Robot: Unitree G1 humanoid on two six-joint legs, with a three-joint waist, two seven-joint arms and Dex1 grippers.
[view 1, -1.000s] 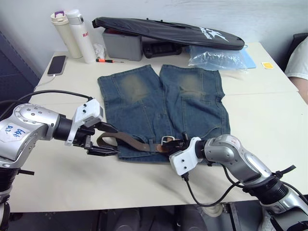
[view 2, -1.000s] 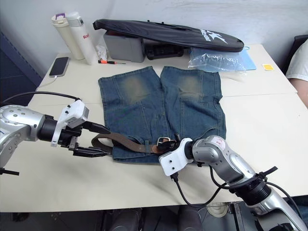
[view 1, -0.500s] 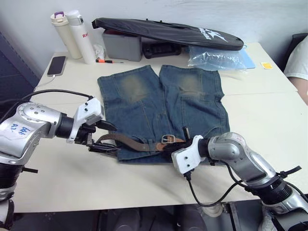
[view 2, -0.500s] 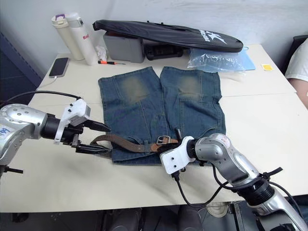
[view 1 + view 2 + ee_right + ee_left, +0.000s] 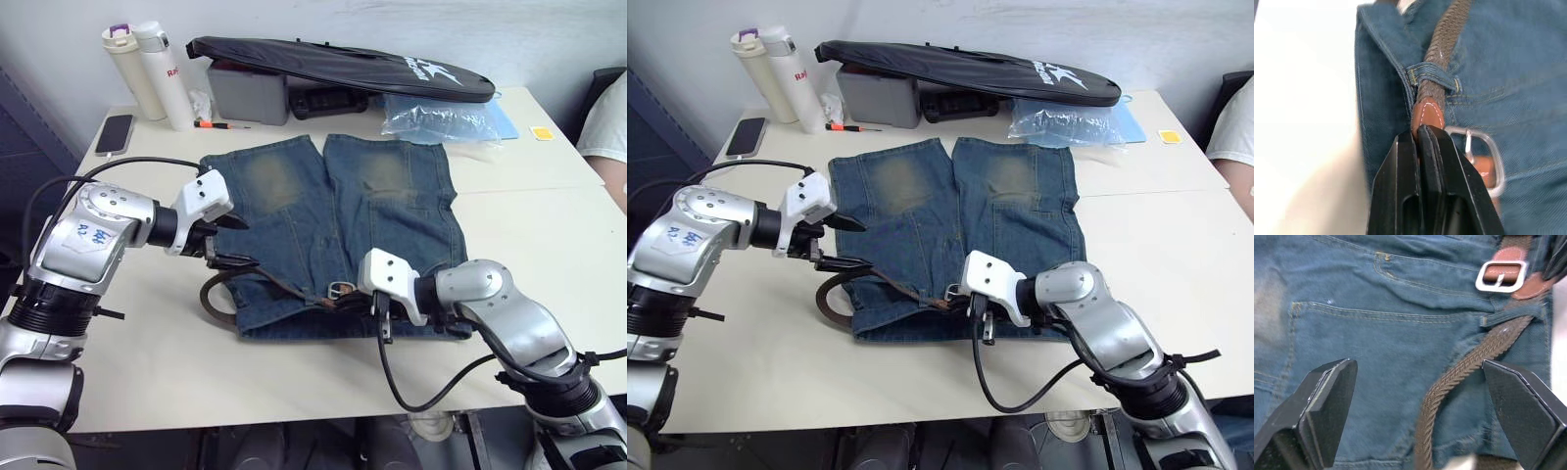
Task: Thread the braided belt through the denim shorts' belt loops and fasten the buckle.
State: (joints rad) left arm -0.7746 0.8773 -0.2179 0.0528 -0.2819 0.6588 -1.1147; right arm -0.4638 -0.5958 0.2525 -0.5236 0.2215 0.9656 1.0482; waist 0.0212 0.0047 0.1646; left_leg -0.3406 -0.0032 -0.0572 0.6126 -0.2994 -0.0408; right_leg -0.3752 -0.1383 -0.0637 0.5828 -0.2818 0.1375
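R hand (image 5: 1422,139) pinches belt (image 5: 1469,369) tip, just through a loop (image 5: 1432,73) near buckle (image 5: 1501,276); L hand (image 5: 1415,416) wide open, empty, over shorts (image 5: 392,196), ready to feed slack.

Faded denim shorts (image 5: 333,225); woven belt (image 5: 1469,369); shiny metal buckle (image 5: 1501,276).

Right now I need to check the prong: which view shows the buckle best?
The left wrist view: the buckle lies whole and close on the denim shorts. In the right wrist view the right tool half hides it; the eye views show it small.
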